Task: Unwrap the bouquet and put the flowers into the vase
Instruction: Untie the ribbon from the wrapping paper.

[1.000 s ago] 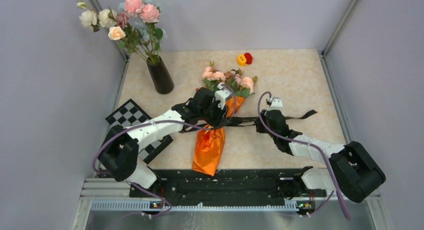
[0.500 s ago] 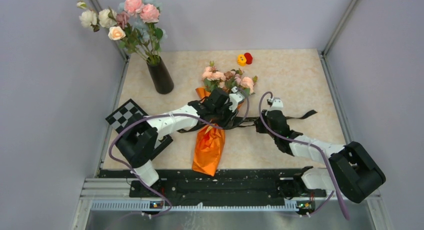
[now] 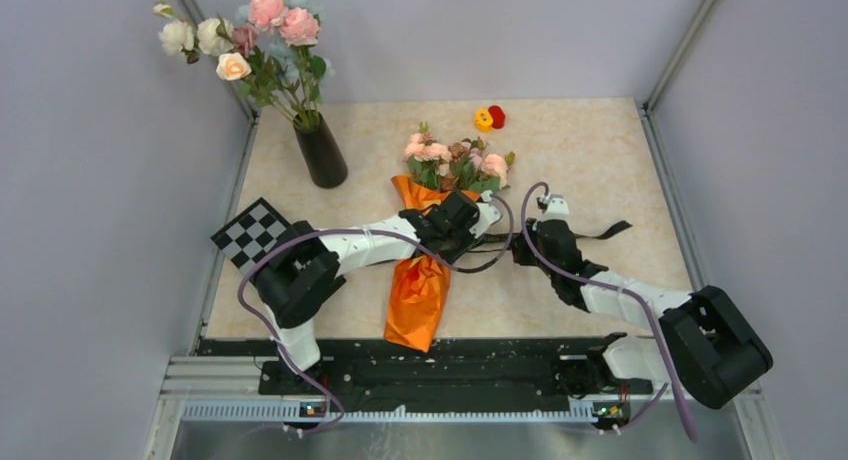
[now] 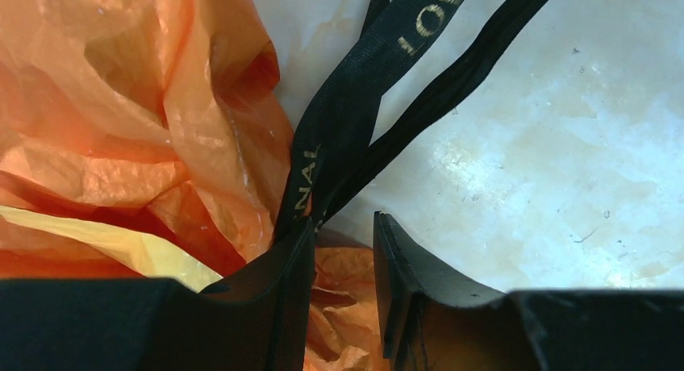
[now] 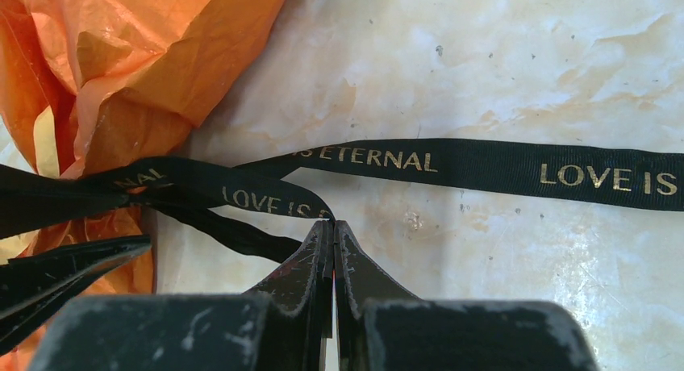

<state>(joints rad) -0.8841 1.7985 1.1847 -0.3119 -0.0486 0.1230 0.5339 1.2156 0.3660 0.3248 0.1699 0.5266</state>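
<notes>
One bouquet (image 3: 420,290) lies mid-desk (image 3: 590,150), orange tail nearest the arms. Two hands are at its waist. The left hand (image 4: 343,286) is partly open over the paper, with the one black ribbon (image 5: 484,165) at its fingertip and nothing gripped. The right hand (image 5: 333,230) is pinched shut on that ribbon. Further back are the flowers (image 3: 450,160), two loose heads (image 3: 489,118), and far left one vase (image 3: 322,155) holding a bunch (image 3: 255,35).

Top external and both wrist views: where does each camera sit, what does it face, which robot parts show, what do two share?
Top external: above and behind, looking down at the table; left arm, right arm show.
Left wrist: on the left arm, facing orange paper, black ribbon; open left tool.
Right wrist: on the right arm, facing ribbon, table; shut right tool.
Shared: both wrist views show ribbon, paper.
</notes>
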